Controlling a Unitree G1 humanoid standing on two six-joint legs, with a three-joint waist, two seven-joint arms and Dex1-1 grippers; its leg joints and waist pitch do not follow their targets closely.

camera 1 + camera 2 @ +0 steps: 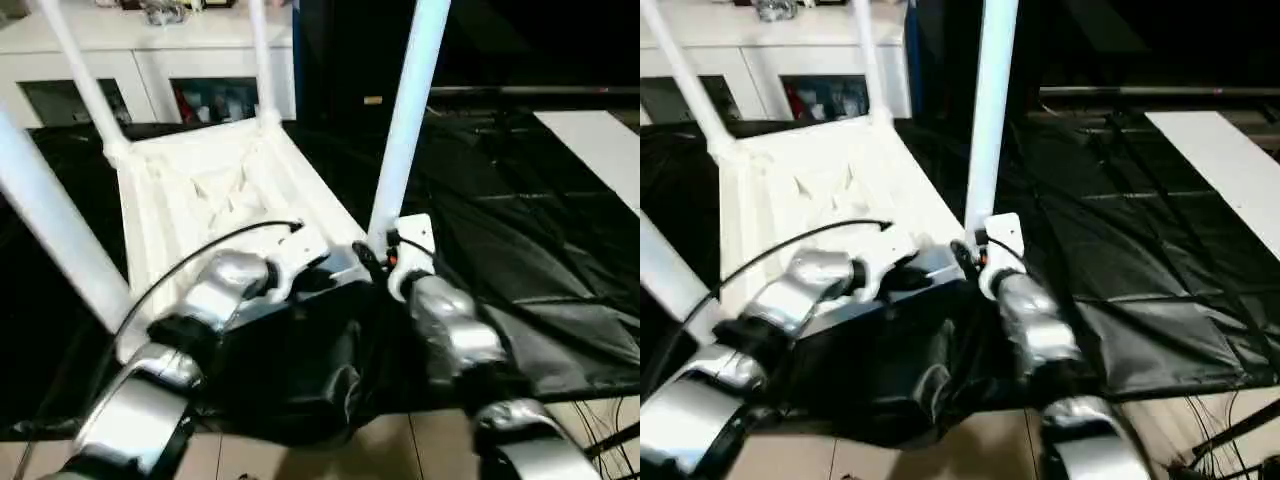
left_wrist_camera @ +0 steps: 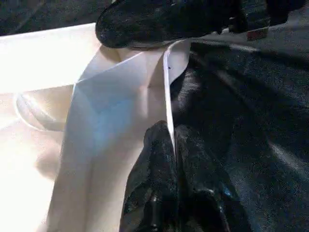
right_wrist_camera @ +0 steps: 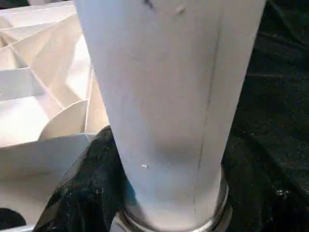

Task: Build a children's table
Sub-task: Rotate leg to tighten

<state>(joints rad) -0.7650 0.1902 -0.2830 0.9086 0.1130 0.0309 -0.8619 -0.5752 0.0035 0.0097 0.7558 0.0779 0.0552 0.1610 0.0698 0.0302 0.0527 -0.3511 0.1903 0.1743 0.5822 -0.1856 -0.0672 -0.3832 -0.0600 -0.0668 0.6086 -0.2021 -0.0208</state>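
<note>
The children's table (image 1: 215,190) lies upside down on black cloth, its ribbed underside facing up. Two legs (image 1: 85,80) (image 1: 260,60) stand in the far corner sockets. A third leg (image 1: 50,230) rises at the near left. My right gripper (image 1: 385,262) is shut around the base of the near-right leg (image 1: 405,120). In the right wrist view this leg (image 3: 169,96) sits in its socket, with a black finger (image 3: 82,193) beside it. My left gripper (image 2: 173,145) is shut on the thin near rim (image 2: 166,87) of the tabletop, close to that same corner.
A white cabinet (image 1: 150,50) with glass doors stands behind the table. Black cloth (image 1: 520,220) covers the work table to the right, with a white board (image 1: 600,140) at the far right. Tiled floor (image 1: 400,450) and cables (image 1: 610,430) lie at the near edge.
</note>
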